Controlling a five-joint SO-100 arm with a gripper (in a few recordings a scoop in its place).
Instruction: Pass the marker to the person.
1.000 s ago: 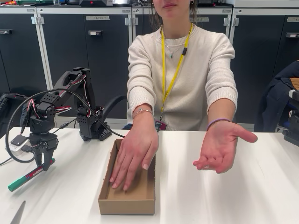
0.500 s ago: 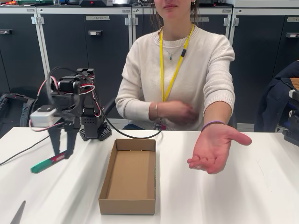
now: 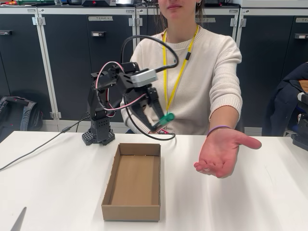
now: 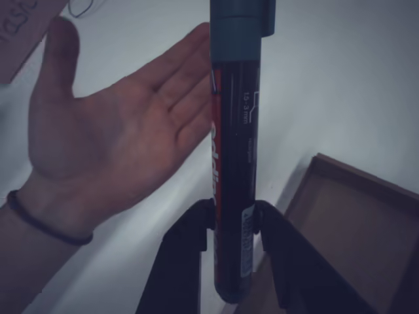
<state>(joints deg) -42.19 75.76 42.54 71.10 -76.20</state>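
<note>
The marker [image 4: 233, 163] is sitting clamped between the two fingers of the gripper [image 4: 233, 219], which is holding it by the lower barrel in the air above the white table [image 3: 250, 202], its green cap pointing to the right in the fixed view. In the fixed view the gripper [image 3: 155, 120] is hanging just past the far end of the open cardboard box [image 3: 133, 180]. The person's hand [image 3: 221, 151] is lying palm-up over the table, near the marker but apart from it.

A white table [image 3: 57, 192] carries an open cardboard box [image 3: 132, 185] and the arm's base [image 3: 98, 136]
</note>
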